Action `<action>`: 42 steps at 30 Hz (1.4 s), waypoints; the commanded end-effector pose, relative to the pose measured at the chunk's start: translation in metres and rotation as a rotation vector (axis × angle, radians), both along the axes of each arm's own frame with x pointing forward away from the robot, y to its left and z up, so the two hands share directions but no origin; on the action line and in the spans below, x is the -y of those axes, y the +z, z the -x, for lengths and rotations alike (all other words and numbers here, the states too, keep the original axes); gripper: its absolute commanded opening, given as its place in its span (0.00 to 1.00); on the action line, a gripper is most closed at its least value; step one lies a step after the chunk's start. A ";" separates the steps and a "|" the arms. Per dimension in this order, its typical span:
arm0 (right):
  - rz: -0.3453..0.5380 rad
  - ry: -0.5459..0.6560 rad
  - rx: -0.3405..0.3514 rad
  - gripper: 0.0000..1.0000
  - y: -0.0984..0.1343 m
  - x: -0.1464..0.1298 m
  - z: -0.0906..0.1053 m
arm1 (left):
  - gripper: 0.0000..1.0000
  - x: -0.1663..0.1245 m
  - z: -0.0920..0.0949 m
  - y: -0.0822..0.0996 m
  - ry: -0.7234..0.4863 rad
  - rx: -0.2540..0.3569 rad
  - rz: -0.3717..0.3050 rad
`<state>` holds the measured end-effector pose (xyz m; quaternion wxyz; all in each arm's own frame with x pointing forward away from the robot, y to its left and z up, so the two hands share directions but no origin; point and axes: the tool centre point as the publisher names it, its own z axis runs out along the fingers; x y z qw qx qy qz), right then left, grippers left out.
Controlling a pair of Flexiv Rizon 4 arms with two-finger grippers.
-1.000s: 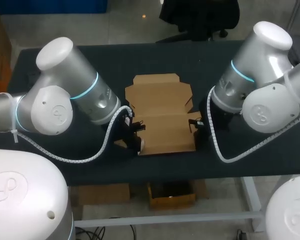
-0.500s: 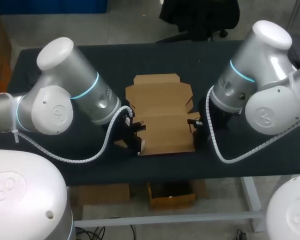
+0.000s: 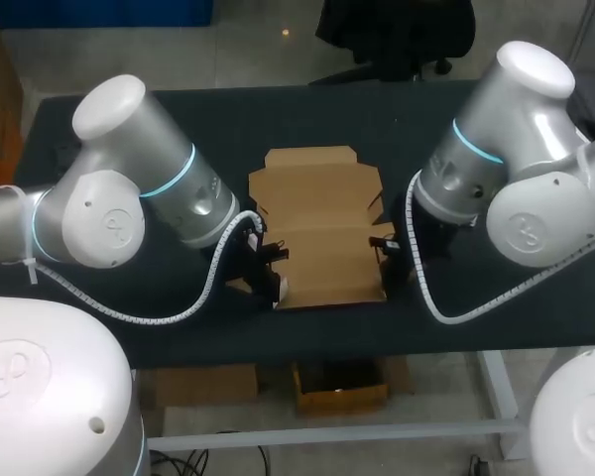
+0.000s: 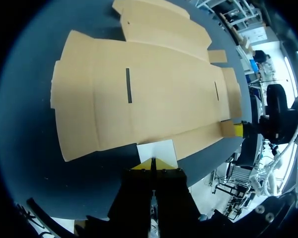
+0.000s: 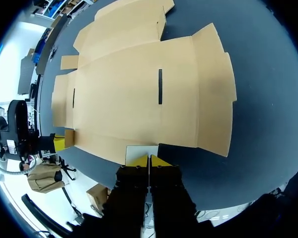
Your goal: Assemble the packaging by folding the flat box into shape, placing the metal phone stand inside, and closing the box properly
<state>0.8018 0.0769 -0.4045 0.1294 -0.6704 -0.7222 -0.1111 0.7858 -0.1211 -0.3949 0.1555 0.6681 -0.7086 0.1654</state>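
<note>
My left arm (image 3: 129, 188) is coming in from the left edge of the head view. Its left gripper (image 3: 268, 270) is sitting at the lower left corner of the flat box (image 3: 322, 223). The flat box is lying unfolded on the dark table (image 3: 228, 114), in the middle of the frame, with its panels spread out. In the left wrist view the two yellow tips are pressing together on a small pale tab (image 4: 158, 150) at the sheet's near edge, and the rest of the cardboard is stretching away ahead of the fingers.

At the right of the head view my right arm (image 3: 496, 169) is coming in from the right edge, and the right gripper (image 3: 385, 253) is sitting at the sheet's right edge. Its tips are likewise closing on a second pale tab (image 5: 141, 149), with the sheet spreading out ahead of them.

I am counting one box, two tabs held, two narrow dark slots (image 4: 128, 85) cut in the cardboard, and two grippers.
</note>
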 end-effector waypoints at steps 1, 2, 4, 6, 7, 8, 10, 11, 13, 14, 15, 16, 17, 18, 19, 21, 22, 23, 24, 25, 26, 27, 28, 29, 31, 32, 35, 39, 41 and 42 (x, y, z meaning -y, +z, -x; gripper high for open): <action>0.003 0.007 -0.008 0.00 0.000 -0.003 -0.002 | 0.00 0.001 0.000 -0.002 -0.002 -0.001 -0.002; 0.002 0.009 -0.008 0.00 0.000 -0.004 -0.003 | 0.00 0.001 0.001 -0.002 -0.002 -0.002 -0.002; 0.002 0.012 -0.008 0.00 0.000 -0.006 -0.003 | 0.00 0.001 0.001 -0.002 -0.003 -0.003 0.000; 0.003 0.016 -0.009 0.00 -0.001 -0.007 -0.004 | 0.00 0.001 0.001 -0.003 -0.003 -0.005 0.004; 0.004 0.017 -0.009 0.00 -0.002 -0.007 -0.004 | 0.00 0.001 0.001 -0.003 -0.003 -0.005 0.005; 0.004 0.018 -0.010 0.00 -0.002 -0.008 -0.004 | 0.00 0.001 0.001 -0.003 -0.002 -0.006 0.006; 0.005 0.020 -0.013 0.00 -0.004 -0.009 -0.004 | 0.00 0.001 0.001 -0.005 -0.004 -0.007 0.008; 0.006 0.021 -0.014 0.00 -0.004 -0.009 -0.004 | 0.00 0.002 0.001 -0.005 -0.006 -0.007 0.010; 0.007 0.022 -0.016 0.00 -0.005 -0.010 -0.004 | 0.00 0.004 0.001 -0.006 -0.015 -0.005 0.010; 0.007 0.022 -0.017 0.00 -0.006 -0.010 -0.004 | 0.00 0.005 0.002 -0.007 -0.019 -0.004 0.009; 0.007 0.022 -0.018 0.00 -0.006 -0.010 -0.003 | 0.00 0.006 0.002 -0.007 -0.021 -0.004 0.008; 0.007 0.022 -0.018 0.00 -0.006 -0.010 -0.003 | 0.00 0.007 0.002 -0.007 -0.025 -0.003 0.007; 0.007 0.022 -0.019 0.00 -0.007 -0.010 -0.003 | 0.00 0.007 0.002 -0.007 -0.028 -0.002 0.007; 0.007 0.022 -0.020 0.00 -0.007 -0.010 -0.003 | 0.00 0.008 0.002 -0.007 -0.029 -0.002 0.008; 0.008 0.023 -0.021 0.00 -0.007 -0.011 -0.003 | 0.00 0.008 0.002 -0.007 -0.031 -0.001 0.008; 0.008 0.023 -0.022 0.00 -0.007 -0.011 -0.003 | 0.00 0.009 0.002 -0.008 -0.034 0.000 0.009; 0.009 0.023 -0.023 0.00 -0.007 -0.011 -0.003 | 0.00 0.009 0.002 -0.008 -0.035 0.001 0.010; 0.009 0.023 -0.024 0.00 -0.007 -0.011 -0.003 | 0.00 0.009 0.002 -0.008 -0.036 0.002 0.011; 0.010 0.023 -0.024 0.00 -0.007 -0.011 -0.003 | 0.00 0.009 0.002 -0.008 -0.036 0.004 0.011; 0.011 0.023 -0.025 0.00 -0.008 -0.011 -0.003 | 0.00 0.009 0.002 -0.008 -0.035 0.007 0.011; 0.013 0.022 -0.025 0.00 -0.008 -0.011 -0.003 | 0.00 0.009 0.002 -0.008 -0.033 0.012 0.010; 0.013 0.022 -0.025 0.00 -0.008 -0.011 -0.003 | 0.00 0.009 0.002 -0.008 -0.029 0.019 0.009; 0.014 0.022 -0.025 0.00 -0.008 -0.011 -0.003 | 0.00 0.009 0.003 -0.008 -0.028 0.022 0.008; 0.014 0.023 -0.026 0.00 -0.008 -0.012 -0.003 | 0.00 0.010 0.003 -0.008 -0.027 0.026 0.008; 0.015 0.023 -0.027 0.00 -0.009 -0.012 -0.003 | 0.00 0.010 0.003 -0.008 -0.027 0.029 0.009; 0.016 0.023 -0.027 0.00 -0.009 -0.012 -0.003 | 0.00 0.010 0.003 -0.008 -0.028 0.030 0.010; 0.020 0.019 -0.026 0.00 -0.009 -0.011 -0.002 | 0.00 0.010 0.003 -0.008 -0.028 0.033 0.011; 0.020 0.017 -0.027 0.00 -0.009 -0.010 -0.001 | 0.00 0.009 0.003 -0.007 -0.025 0.040 0.009; 0.020 0.015 -0.027 0.00 -0.009 -0.010 -0.001 | 0.00 0.009 0.003 -0.007 -0.027 0.041 0.010; 0.020 0.015 -0.027 0.00 -0.009 -0.010 0.000 | 0.00 0.010 0.003 -0.007 -0.028 0.042 0.011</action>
